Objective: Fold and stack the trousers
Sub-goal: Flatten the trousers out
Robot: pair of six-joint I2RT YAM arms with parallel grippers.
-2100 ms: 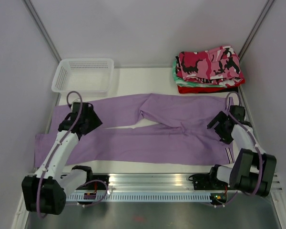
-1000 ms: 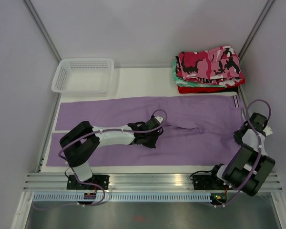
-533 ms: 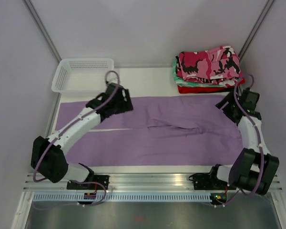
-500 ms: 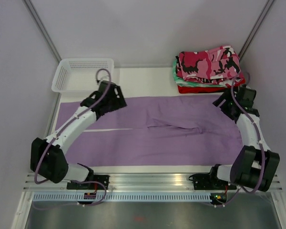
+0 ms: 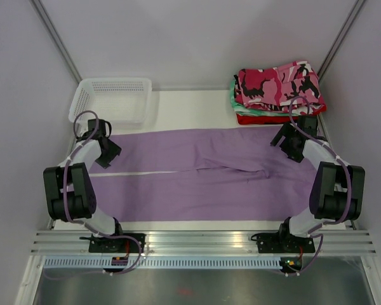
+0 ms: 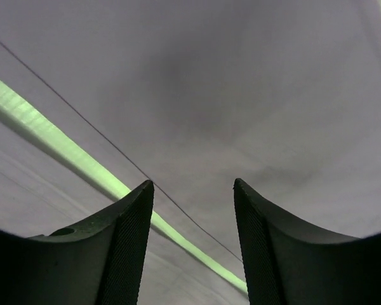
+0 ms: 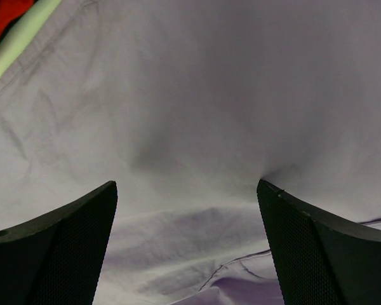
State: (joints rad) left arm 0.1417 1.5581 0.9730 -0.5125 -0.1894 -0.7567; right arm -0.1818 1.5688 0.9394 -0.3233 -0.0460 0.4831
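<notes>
Cloth fills the middle of the top view: the lilac trousers (image 5: 209, 181) lie spread flat across the counter (image 5: 190, 108). Their waist is to the right, and the two legs run side by side to the left with a thin slit of bare surface between them. I judge they are laid out this way so that a fold can start from straight edges. The left fingers (image 5: 108, 152) sit over the hem end of the far leg, and the right fingers (image 5: 287, 142) sit over the far corner of the waist. Both are inward of the far long edge, which is likely the edge to be lifted or smoothed.

The camouflage trousers (image 5: 279, 84) are already folded and top a pile in the far right corner, above a green-and-white garment (image 5: 233, 100) and a red garment (image 5: 257, 119). That pile reads as the stacking place. A white basket (image 5: 111, 98) stands at the far left, just beyond the cloth. Pale walls (image 5: 190, 38) close in three sides, and a metal rail (image 5: 203, 240) runs along the near edge.

In the left wrist view the fingers stand apart with nothing between them. Lilac cloth lies below, crossed slantwise by a pale greenish strip.

In the right wrist view the fingers are spread wide and empty above creased lilac cloth. A seam runs near the upper left, where a scrap of red shows beyond the edge.
</notes>
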